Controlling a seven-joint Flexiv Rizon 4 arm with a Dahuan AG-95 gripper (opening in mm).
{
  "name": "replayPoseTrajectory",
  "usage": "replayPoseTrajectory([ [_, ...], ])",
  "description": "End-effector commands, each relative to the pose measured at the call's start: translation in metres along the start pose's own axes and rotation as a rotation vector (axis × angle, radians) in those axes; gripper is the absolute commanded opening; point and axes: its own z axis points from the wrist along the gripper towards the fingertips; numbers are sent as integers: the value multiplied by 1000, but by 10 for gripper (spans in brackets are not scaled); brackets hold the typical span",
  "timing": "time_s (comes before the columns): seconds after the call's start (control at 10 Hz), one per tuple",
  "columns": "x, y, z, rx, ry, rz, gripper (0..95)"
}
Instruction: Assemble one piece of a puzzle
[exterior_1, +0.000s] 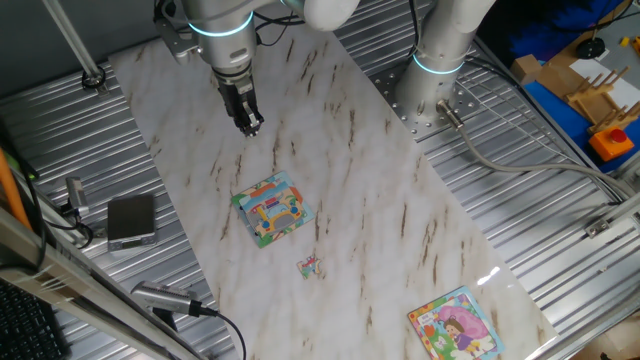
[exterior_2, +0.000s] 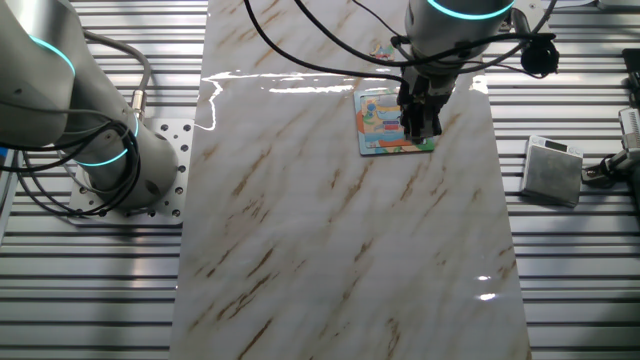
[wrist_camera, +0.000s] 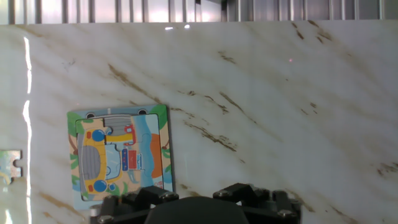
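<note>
The puzzle (exterior_1: 272, 208), a small square board with a teal and green border and a yellow-and-red picture, lies flat on the marble tabletop. It also shows in the other fixed view (exterior_2: 388, 120) and the hand view (wrist_camera: 121, 155). The piece (exterior_1: 309, 265), tiny and mottled, lies loose on the marble a short way in front of the puzzle. In the hand view the piece (wrist_camera: 9, 165) is cut by the left edge. My gripper (exterior_1: 249, 124) hangs above the table behind the puzzle, open and holding nothing. In the other fixed view my gripper (exterior_2: 420, 122) overlaps the board's right side.
A second square puzzle (exterior_1: 455, 325) showing a pink-dressed girl lies at the marble's near right corner. A grey box (exterior_1: 131, 220) sits on the ribbed metal to the left. The arm's base (exterior_1: 440, 60) stands at the back right with cables.
</note>
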Motion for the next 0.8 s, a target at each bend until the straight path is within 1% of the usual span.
replayPoseTrajectory([
  [0.1, 0, 0, 0, 0, 0, 0, 0],
  [0.3, 0, 0, 0, 1, 0, -19, 0],
  [0.5, 0, 0, 0, 0, 1, -95, 0],
  [0.8, 0, 0, 0, 6, 4, -115, 0],
])
